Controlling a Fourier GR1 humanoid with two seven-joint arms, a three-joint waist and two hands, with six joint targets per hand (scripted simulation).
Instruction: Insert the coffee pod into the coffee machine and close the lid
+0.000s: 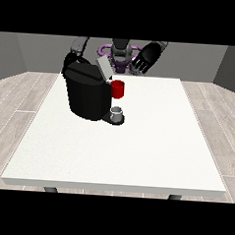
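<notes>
Lid [103, 68] raised on black coffee machine [86, 93] — red holder [117, 89] exposed

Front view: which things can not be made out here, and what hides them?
- Hand at the view's left: partly hidden behind the black coffee machine; its arm and part of the hand show above and beside it.
- Coffee pod: no pod can be told apart; whether it sits under the raised lid is hidden.
- Red part at the machine's front: the cup-shaped pod holder, plainly visible.
- Hand at the view's right: raised, holding nothing.
</notes>
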